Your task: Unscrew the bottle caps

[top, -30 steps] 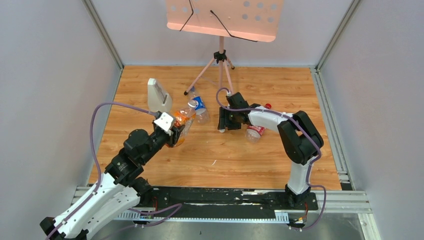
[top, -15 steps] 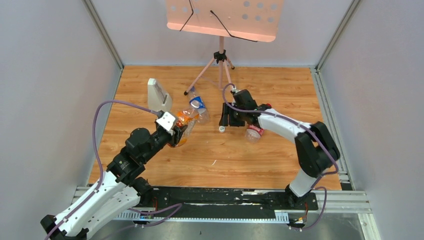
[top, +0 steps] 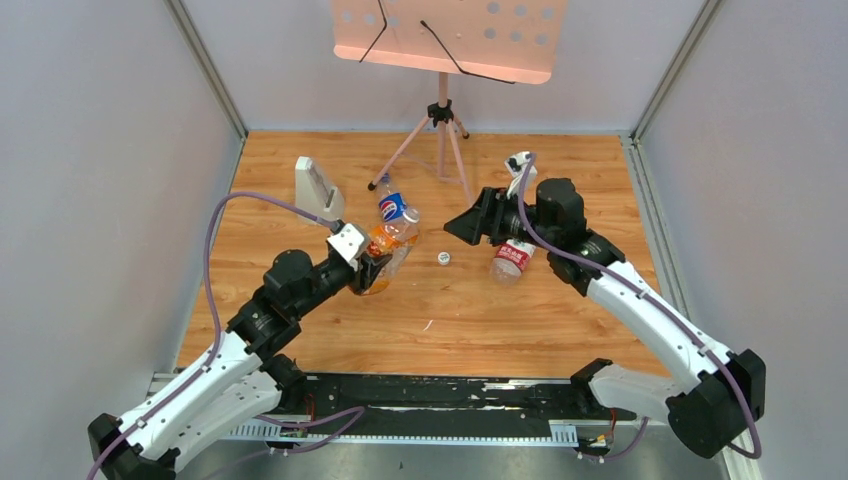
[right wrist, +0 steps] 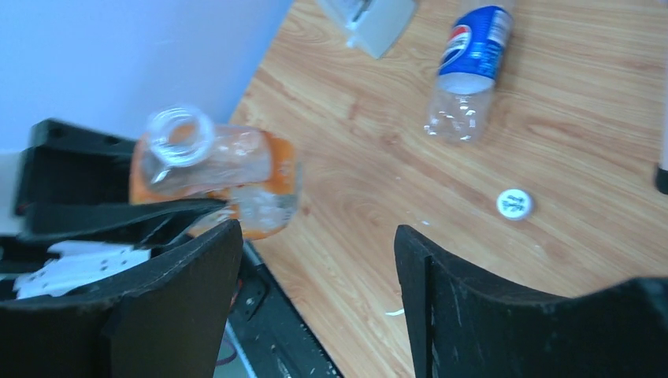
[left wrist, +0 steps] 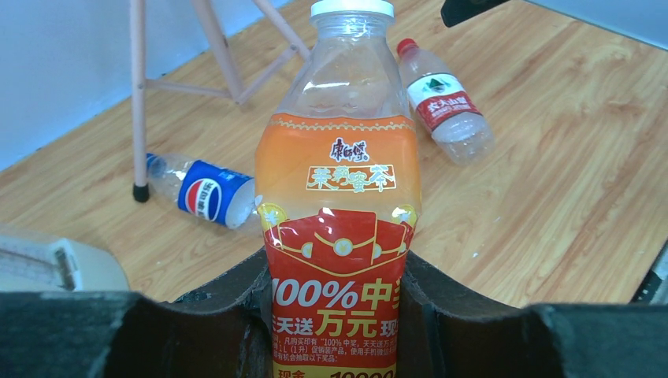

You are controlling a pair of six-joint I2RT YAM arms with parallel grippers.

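Observation:
My left gripper [top: 368,265] [left wrist: 335,272] is shut on the lower body of the squat orange-labelled bottle [left wrist: 339,169] [top: 385,245] and holds it off the table. Its mouth [right wrist: 179,134] shows open and capless in the right wrist view. A white cap [top: 443,257] [right wrist: 514,203] lies alone on the wood. My right gripper [top: 465,225] [right wrist: 315,236] hangs open and empty above the table, right of that cap. The Pepsi bottle [top: 393,208] [left wrist: 209,191] lies on its side. The red-labelled bottle [top: 510,258] [left wrist: 445,102] lies with its red cap [left wrist: 405,46] on.
A pale grey block [top: 318,190] stands left of the held bottle. A pink tripod stand [top: 441,110] stands at the back, its feet near the Pepsi bottle. Grey walls close in the wooden table [top: 450,320] on three sides.
My right gripper has drawn back up and to the right, its jaws spreading wider, leaving the white cap on the table. My left arm has carried the orange bottle slightly right.

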